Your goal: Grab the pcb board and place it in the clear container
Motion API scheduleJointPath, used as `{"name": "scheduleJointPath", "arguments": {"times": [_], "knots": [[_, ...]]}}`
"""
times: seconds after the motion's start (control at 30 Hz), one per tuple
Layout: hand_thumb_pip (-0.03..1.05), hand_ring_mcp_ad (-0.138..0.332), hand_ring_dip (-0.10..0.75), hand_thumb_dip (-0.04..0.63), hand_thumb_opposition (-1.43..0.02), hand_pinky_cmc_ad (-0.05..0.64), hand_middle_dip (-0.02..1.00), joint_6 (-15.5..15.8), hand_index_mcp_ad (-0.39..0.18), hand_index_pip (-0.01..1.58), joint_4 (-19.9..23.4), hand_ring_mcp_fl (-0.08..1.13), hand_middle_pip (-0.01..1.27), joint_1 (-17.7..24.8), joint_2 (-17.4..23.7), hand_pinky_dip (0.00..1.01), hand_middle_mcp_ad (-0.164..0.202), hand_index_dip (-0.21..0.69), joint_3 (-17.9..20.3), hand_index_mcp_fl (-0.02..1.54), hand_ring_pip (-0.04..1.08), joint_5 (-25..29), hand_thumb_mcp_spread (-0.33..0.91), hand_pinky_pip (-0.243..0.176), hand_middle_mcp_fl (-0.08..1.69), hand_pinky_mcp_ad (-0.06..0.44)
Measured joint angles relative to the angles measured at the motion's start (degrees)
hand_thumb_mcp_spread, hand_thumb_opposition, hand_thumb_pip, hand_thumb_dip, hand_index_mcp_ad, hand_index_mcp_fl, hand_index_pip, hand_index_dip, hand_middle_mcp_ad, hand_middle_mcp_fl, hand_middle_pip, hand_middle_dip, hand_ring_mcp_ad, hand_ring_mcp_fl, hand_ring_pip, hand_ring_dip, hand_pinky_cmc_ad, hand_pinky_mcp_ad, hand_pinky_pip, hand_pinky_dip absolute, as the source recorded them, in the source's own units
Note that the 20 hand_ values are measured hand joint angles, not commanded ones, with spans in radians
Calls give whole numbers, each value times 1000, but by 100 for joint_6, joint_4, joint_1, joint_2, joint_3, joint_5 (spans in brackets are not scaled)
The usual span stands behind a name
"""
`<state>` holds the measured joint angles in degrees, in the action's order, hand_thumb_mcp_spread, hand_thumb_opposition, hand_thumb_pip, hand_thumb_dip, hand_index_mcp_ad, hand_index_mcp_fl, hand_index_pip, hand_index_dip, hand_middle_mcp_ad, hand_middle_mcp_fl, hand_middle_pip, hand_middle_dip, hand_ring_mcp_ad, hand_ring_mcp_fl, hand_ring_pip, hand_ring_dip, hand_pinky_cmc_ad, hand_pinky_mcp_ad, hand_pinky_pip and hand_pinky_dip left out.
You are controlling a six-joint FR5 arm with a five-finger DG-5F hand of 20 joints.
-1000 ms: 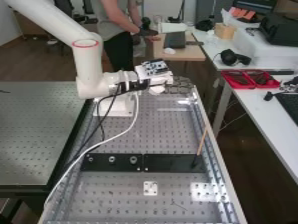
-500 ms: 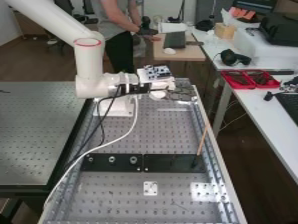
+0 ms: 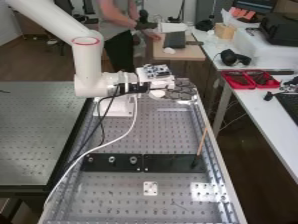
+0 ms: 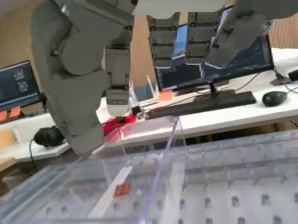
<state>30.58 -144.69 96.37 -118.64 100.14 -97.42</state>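
Hand (image 3: 181, 91) is over bench's (image 3: 166, 131) far end, fingers approx. straight & apart from thumb, w/ nothing gripped. Small red pcb (image 4: 122, 189) shows thru clear container (image 4: 60, 194) below; can't tell if inside or behind.

You get bright, soft room light in high view; white glare patches on perforated bench (image 3: 120, 192), shadow under white side table (image 3: 249, 107). In wrist view, you see pale sheen across bench, glints along clear container's (image 4: 161, 172) edges.
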Motion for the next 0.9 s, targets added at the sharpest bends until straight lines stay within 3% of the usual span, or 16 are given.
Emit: {"name": "scheduleJointPath", "arguments": {"times": [0.2, 0.5, 0.77, 0.9], "knots": [[396, 145, 86, 236, -791, 342, 171, -121, -178, 923, -45, 16, 134, -157, 644, 206, 79, 134, 192, 185, 87, 121, 550, -61, 16, 126], [396, 150, 86, 236, -757, 342, 171, -223, -168, 693, -546, 0, 134, -581, 1668, 234, 82, 161, 415, 257, 91, 652, 532, -61, 19, 126], [379, 148, 86, 230, -757, 342, 171, -4, -164, 595, -963, 0, 134, -788, 2637, 244, 82, 206, 669, 274, 91, 1336, 517, -61, 16, 126], [374, 148, 86, 230, -757, 342, 171, 105, -164, 578, -1213, 0, 134, -839, 2900, 244, 79, 220, 689, 274, 91, 1446, 517, -61, 19, 126]]}}
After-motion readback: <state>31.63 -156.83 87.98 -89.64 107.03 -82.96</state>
